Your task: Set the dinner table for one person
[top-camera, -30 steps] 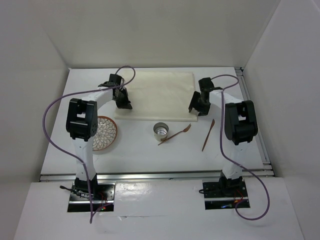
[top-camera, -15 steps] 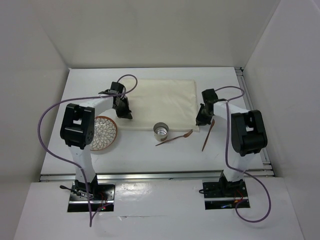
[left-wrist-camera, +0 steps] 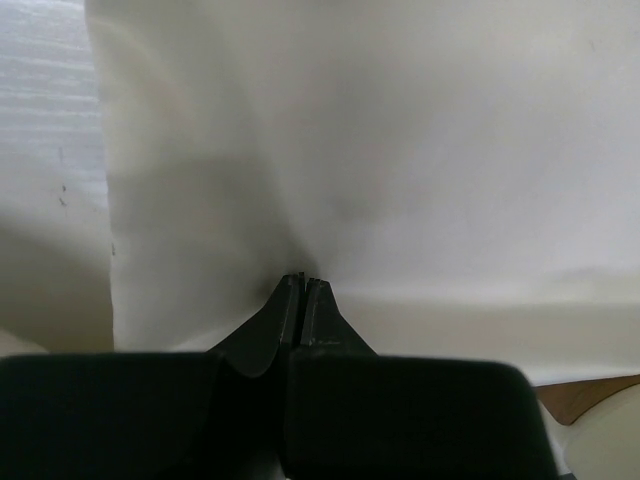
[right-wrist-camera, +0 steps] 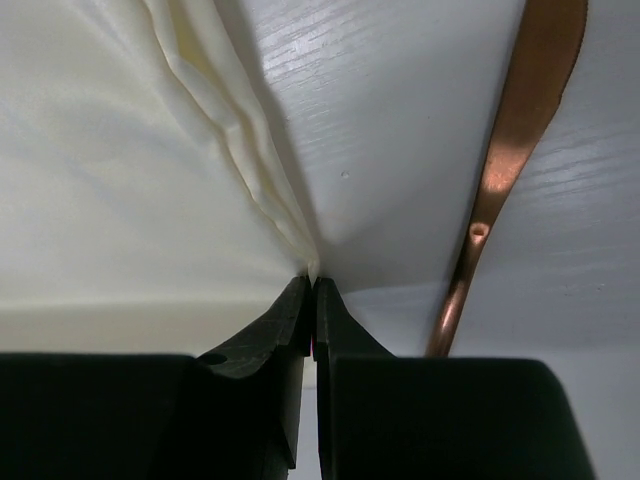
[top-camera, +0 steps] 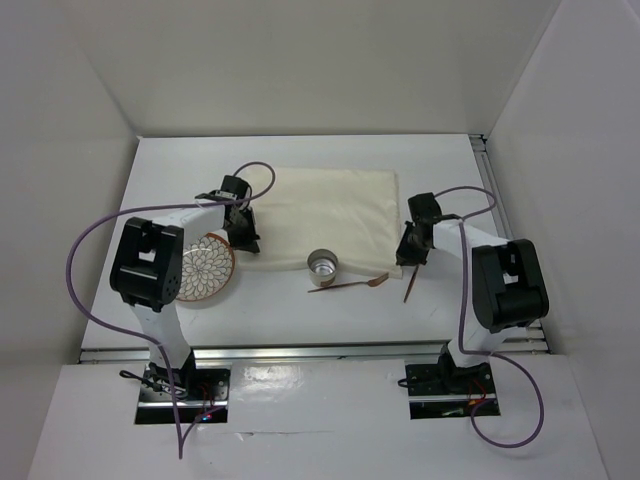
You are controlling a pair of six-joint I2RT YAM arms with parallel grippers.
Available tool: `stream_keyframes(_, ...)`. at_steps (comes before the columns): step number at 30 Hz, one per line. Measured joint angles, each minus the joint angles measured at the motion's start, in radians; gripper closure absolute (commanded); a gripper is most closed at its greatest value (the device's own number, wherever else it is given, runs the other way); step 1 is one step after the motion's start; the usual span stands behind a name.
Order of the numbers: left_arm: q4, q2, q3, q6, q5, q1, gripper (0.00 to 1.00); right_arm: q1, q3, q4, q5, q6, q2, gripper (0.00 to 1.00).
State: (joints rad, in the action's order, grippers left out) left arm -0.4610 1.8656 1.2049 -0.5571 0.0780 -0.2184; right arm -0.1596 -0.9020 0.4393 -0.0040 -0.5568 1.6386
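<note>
I hold the left gripper (left-wrist-camera: pixel 303 282) clenched on the near-left corner of the placemat (top-camera: pixel 325 200) and the right gripper (right-wrist-camera: pixel 312 287) clenched on its near-right corner. The placemat lies on the dinner table (top-camera: pixel 290 310), which spans beneath both arms.

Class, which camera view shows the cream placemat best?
The top external view: nearly the whole placemat shows. The left wrist view shows only fabric pinched by the left gripper; the right wrist view, one creased corner in the right gripper.
</note>
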Motion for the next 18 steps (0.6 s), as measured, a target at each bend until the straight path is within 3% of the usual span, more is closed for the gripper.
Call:
stream_keyframes(4, -0.010, -0.009, -0.007, 0.001, -0.006, 0.000, 1.00, 0.005, 0.021, -0.001, 0.000, 0.008, -0.021, 0.90)
stream_keyframes(6, -0.021, -0.011, -0.007, 0.003, -0.014, 0.000, 1.00, 0.010, 0.019, 0.003, 0.000, 0.016, -0.021, 0.79)
stream_keyframes(8, -0.031, -0.013, -0.007, 0.004, -0.027, -0.002, 1.00, 0.013, 0.008, 0.019, 0.006, 0.027, -0.021, 0.75)
stream_keyframes(9, -0.035, -0.015, -0.007, 0.005, -0.035, -0.003, 1.00, 0.014, -0.002, 0.030, 0.009, 0.035, -0.021, 0.69)
stream_keyframes(10, -0.043, -0.016, -0.007, 0.007, -0.047, -0.003, 1.00, 0.017, -0.023, 0.048, 0.014, 0.045, -0.021, 0.47)
stream_keyframes(14, -0.067, -0.024, -0.007, 0.006, -0.074, -0.004, 1.00, 0.023, -0.115, 0.082, 0.024, 0.072, -0.021, 0.15)
stream_keyframes(18, -0.092, -0.049, -0.005, 0.006, -0.088, -0.008, 1.00, 0.012, -0.219, 0.112, 0.013, 0.079, -0.036, 0.06)
